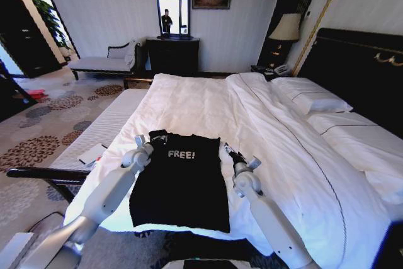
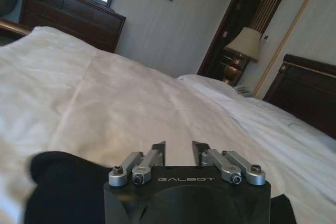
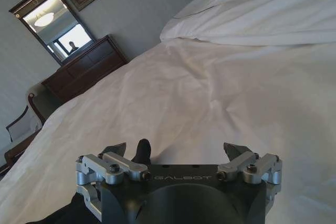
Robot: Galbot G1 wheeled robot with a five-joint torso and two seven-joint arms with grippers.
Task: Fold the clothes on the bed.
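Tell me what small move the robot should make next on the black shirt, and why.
Probably close both grippers on the T-shirt's top corners: the left gripper and right gripper sit open at its shoulders on the bed.

Both arms extended forward; left tool [image 2: 178, 153] and right tool [image 3: 178, 153] fingers spread.

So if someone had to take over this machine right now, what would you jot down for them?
Left end effector: open, holding nothing, at the black T-shirt's far left corner.
Right end effector: open, holding nothing, just beside the shirt's far right edge.
The shirt lies on the white bed near its close edge, "FREE!" facing up, sleeves seemingly tucked in.
Left to do: the remaining folds.
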